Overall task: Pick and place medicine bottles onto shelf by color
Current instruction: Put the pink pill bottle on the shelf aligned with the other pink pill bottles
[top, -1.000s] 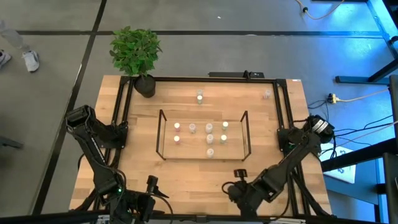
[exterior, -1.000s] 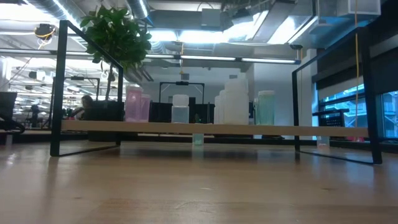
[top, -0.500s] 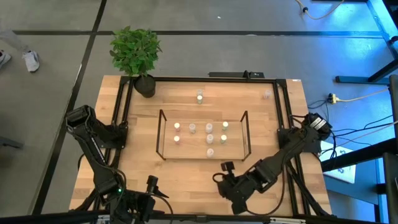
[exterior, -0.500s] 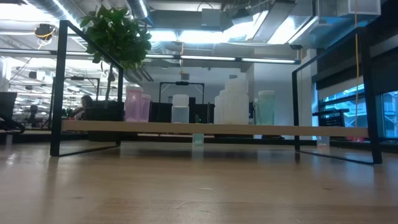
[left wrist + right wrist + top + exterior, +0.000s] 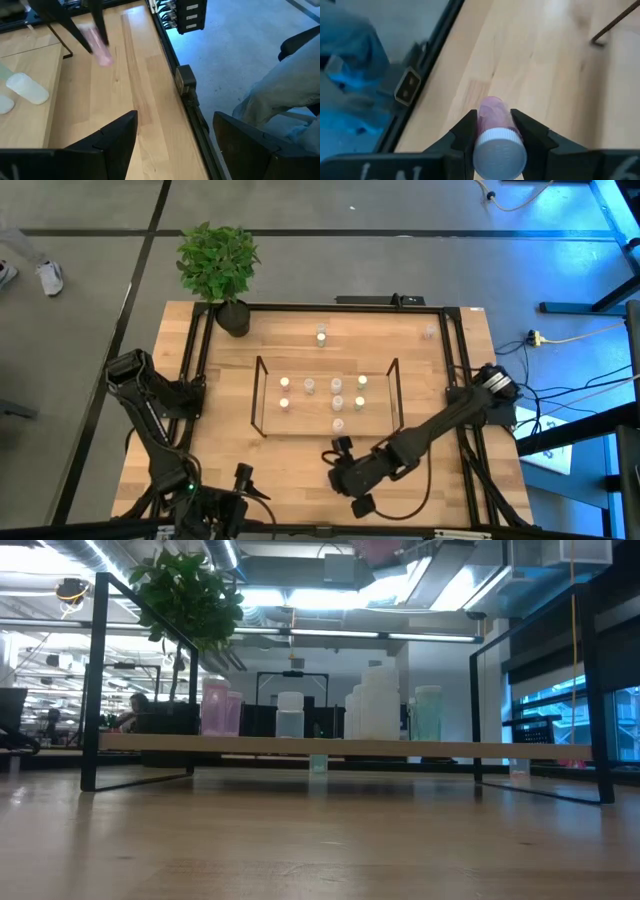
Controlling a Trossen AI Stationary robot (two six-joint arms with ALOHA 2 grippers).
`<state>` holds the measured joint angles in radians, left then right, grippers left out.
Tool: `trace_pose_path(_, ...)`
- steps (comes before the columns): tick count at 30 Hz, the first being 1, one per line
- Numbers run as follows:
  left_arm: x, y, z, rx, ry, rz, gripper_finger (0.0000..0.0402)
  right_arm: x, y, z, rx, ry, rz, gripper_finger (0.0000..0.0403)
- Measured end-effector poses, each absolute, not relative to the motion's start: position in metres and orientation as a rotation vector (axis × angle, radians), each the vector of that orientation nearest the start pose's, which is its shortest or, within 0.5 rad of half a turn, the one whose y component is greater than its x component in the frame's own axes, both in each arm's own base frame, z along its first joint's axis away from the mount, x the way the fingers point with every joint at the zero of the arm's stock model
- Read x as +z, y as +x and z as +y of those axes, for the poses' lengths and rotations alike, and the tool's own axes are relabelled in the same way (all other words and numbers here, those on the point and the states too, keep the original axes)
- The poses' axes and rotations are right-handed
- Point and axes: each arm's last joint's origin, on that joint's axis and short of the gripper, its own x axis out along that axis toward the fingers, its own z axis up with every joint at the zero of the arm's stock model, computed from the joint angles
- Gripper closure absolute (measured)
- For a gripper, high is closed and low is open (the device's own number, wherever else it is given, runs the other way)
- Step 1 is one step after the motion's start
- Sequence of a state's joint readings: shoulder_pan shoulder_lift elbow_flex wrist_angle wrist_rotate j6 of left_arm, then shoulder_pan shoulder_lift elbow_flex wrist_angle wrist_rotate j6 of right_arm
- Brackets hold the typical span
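My right gripper (image 5: 340,452) hangs over the table's near middle, just in front of the shelf (image 5: 262,395), shut on a pink medicine bottle (image 5: 492,107) with a white cap (image 5: 499,150). The shelf is a black rod rack with a wooden board (image 5: 300,745). Several small bottles stand on the board, pink (image 5: 215,705), clear (image 5: 290,715), white (image 5: 375,700) and green (image 5: 427,712). Two bottles (image 5: 321,333) (image 5: 428,332) stand on the table beyond it. My left gripper (image 5: 180,150) waits open at the near left (image 5: 243,473). My right gripper pinches the pink bottle's body just below the white cap (image 5: 491,120) between its two fingers (image 5: 470,122). The bottle lies along the fingers, cap toward the wrist and bottom pointing away and down. It is lifted clear of the table.
A potted plant (image 5: 220,265) stands at the table's far left corner. A low black frame (image 5: 450,360) runs around the tabletop. A person's trouser leg (image 5: 280,95) shows past the table's edge in the left wrist view. Bare wood (image 5: 230,450) lies in front of the shelf.
My right gripper has carried the pink bottle toward the table's left edge along the near side, rolling its wrist on the way, and now hangs in front of the shelf's middle. The bottle stays in its fingers, clear of the table.
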<state>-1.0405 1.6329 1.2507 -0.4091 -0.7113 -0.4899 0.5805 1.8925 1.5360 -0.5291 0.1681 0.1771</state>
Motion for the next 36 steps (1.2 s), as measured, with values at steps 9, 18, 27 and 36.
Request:
trace_pose_path(9,0.267,0.186,-0.296,-0.189,0.112,0.562,0.0149,0.210,0.349,0.223,0.227,-0.116,1.085,0.0295)
trace_pose_path(18,0.267,0.186,-0.296,-0.190,0.112,0.562,0.0149,0.197,0.335,0.216,0.065,-0.001,1.289,0.0295)
trace_pose_path(27,0.267,0.186,-0.296,-0.190,0.112,0.562,0.0149,0.185,0.339,0.219,0.072,0.000,1.306,0.0295)
trace_pose_path(36,0.268,0.186,-0.296,-0.190,0.112,0.562,0.0149,0.165,0.343,0.221,0.059,-0.020,1.353,0.0295)
